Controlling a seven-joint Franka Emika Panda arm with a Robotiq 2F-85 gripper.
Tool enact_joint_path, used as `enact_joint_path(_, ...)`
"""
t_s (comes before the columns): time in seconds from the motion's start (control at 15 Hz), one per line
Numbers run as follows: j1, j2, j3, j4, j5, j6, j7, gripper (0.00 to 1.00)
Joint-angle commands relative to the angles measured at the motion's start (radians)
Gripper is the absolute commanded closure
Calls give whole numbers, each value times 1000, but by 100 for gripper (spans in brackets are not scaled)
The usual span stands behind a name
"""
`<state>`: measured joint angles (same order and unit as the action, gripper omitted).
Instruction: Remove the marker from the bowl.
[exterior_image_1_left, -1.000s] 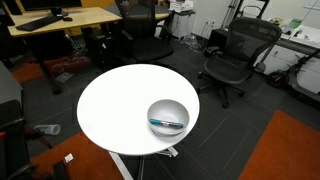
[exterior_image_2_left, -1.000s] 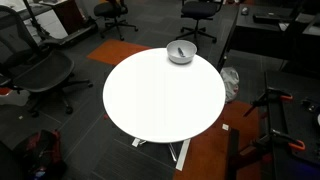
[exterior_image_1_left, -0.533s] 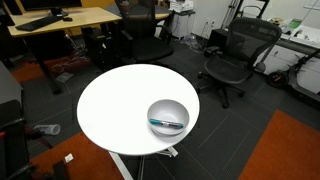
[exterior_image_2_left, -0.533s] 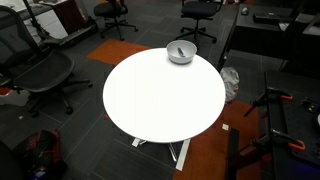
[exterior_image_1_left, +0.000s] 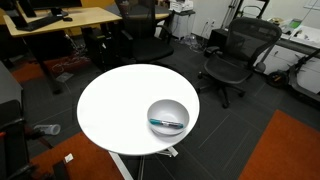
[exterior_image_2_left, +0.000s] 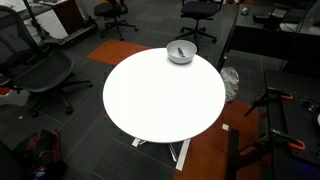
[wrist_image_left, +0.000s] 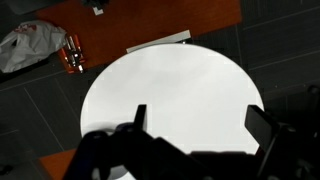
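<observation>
A shiny grey metal bowl (exterior_image_1_left: 167, 117) stands near the edge of the white round table (exterior_image_1_left: 115, 105). It also shows in an exterior view (exterior_image_2_left: 180, 52) at the table's far edge (exterior_image_2_left: 160, 100). A teal-blue marker (exterior_image_1_left: 167, 124) lies inside the bowl; it shows as a dark stick (exterior_image_2_left: 181, 53) in the bowl. In the wrist view my gripper (wrist_image_left: 200, 120) is open and empty, high above the table (wrist_image_left: 170, 85). The bowl is partly in the wrist view, behind the gripper. The arm is only partly seen in the exterior views.
Black office chairs (exterior_image_1_left: 232, 55) (exterior_image_2_left: 35, 75) stand around the table. A wooden desk (exterior_image_1_left: 70, 18) is behind it. Orange carpet (exterior_image_1_left: 285, 150) lies beside the table base. A white bag (wrist_image_left: 32, 45) and a red object (wrist_image_left: 72, 55) lie on the floor.
</observation>
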<state>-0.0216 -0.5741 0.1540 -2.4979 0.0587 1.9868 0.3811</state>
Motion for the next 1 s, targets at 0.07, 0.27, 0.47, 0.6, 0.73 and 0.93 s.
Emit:
enact_joint_path(0.07, -74, 110, 2, 63, -86, 103, 93, 0)
enact_joint_path(0.27, -122, 184, -4, 105, -156, 167, 163, 0)
enact_joint_path(0.47, -146, 267, -27, 157, -192, 198, 201, 0)
enact_joint_path(0.6, -156, 330, -49, 194, -215, 224, 222, 0)
enact_joint_path(0.73, -155, 393, -80, 230, -221, 244, 226, 0)
enact_joint_path(0.93, -147, 488, -138, 278, -187, 280, 207, 0)
